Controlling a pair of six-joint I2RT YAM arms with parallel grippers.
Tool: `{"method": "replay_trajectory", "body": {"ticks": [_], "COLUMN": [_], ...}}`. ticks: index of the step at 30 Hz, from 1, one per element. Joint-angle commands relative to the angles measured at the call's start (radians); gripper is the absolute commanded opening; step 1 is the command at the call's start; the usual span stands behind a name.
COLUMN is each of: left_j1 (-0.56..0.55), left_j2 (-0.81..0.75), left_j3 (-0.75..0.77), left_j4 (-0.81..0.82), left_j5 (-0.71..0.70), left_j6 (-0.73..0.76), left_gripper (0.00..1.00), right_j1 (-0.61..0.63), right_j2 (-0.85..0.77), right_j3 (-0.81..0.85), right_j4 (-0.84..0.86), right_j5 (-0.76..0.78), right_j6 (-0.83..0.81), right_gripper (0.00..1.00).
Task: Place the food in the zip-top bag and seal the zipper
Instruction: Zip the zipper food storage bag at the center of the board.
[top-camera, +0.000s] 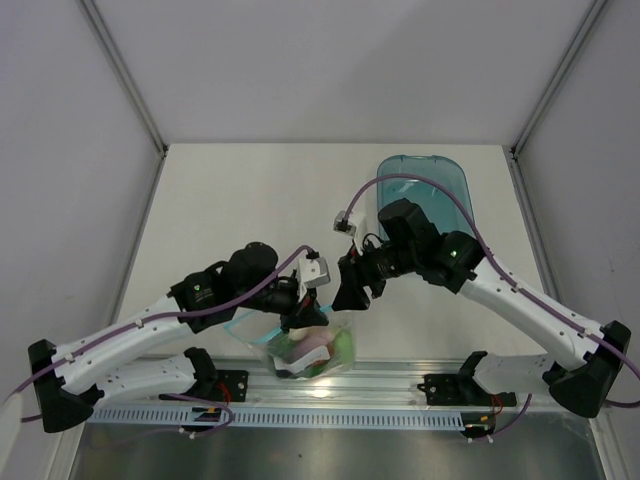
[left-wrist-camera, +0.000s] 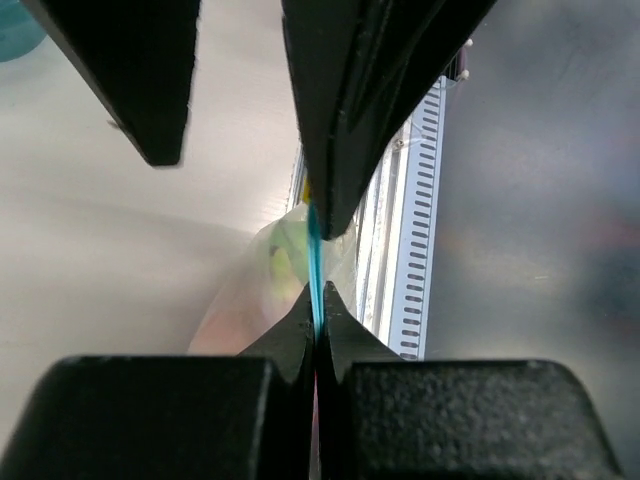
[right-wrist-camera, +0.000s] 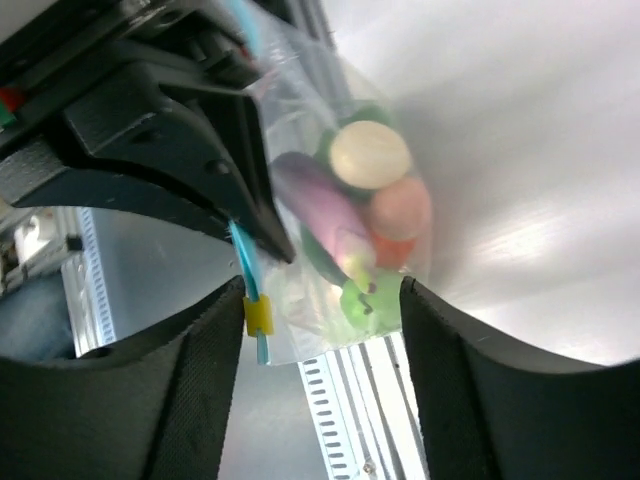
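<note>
Find the left gripper (left-wrist-camera: 316, 305) pinched fully shut on the zipper (left-wrist-camera: 314, 255), the teal strip running edge-on between its fingertips. Confirm the same grip from the right wrist view, with a small yellow tab (right-wrist-camera: 258, 316) on the strip just below the clamp. Record the right gripper (right-wrist-camera: 322, 292) open, fingers (right-wrist-camera: 190, 380) wide apart, holding nothing, the yellow tab just beside one finger. Locate the zip-top bag (top-camera: 315, 352) at the near edge of the table (top-camera: 240, 200), over the metal rail (top-camera: 400, 378), between the two arm bases, the right gripper close above it in the top view. Count the food inside: purple eggplant (right-wrist-camera: 315, 200), cream round piece (right-wrist-camera: 370, 153), pink-orange piece (right-wrist-camera: 400, 208), green piece (right-wrist-camera: 365, 300), all bunched together. Cannot tell hanging from resting. Note a translucent blue tray (top-camera: 425, 185) well apart, at the far right of the table.
</note>
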Motion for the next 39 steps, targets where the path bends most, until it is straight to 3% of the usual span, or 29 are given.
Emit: {"method": "replay_trajectory", "body": {"ticks": [1, 3, 10, 20, 23, 34, 39], "left_j1": [0.024, 0.036, 0.079, 0.079, 0.079, 0.079, 0.079], "left_j2": [-0.027, -0.031, -0.044, -0.051, -0.054, -0.031, -0.016], "left_j3": [-0.002, -0.004, 0.009, -0.033, -0.042, -0.030, -0.014], "left_j4": [0.019, 0.028, 0.078, 0.138, 0.143, 0.132, 0.134], "left_j5": [0.025, 0.033, 0.055, 0.107, 0.101, 0.064, 0.078], "left_j6": [-0.043, -0.065, -0.172, -0.201, -0.206, -0.224, -0.224], "left_gripper": [0.01, 0.01, 0.01, 0.01, 0.01, 0.01, 0.01], "right_j1": [-0.008, -0.023, -0.103, -0.115, -0.117, -0.125, -0.129], "right_j2": [-0.053, -0.073, -0.241, -0.289, -0.297, -0.381, -0.401], "right_j3": [0.006, -0.020, -0.182, -0.419, -0.436, -0.401, -0.436], "right_j4": [0.060, 0.073, 0.209, 0.624, 0.685, 0.502, 0.550], "right_j5": [0.187, 0.224, 0.140, -0.190, -0.215, -0.032, -0.132], "right_j6": [0.057, 0.066, 0.103, 0.239, 0.249, 0.172, 0.184], "right_gripper": [0.68, 0.70, 0.73, 0.56, 0.53, 0.46, 0.46]}}
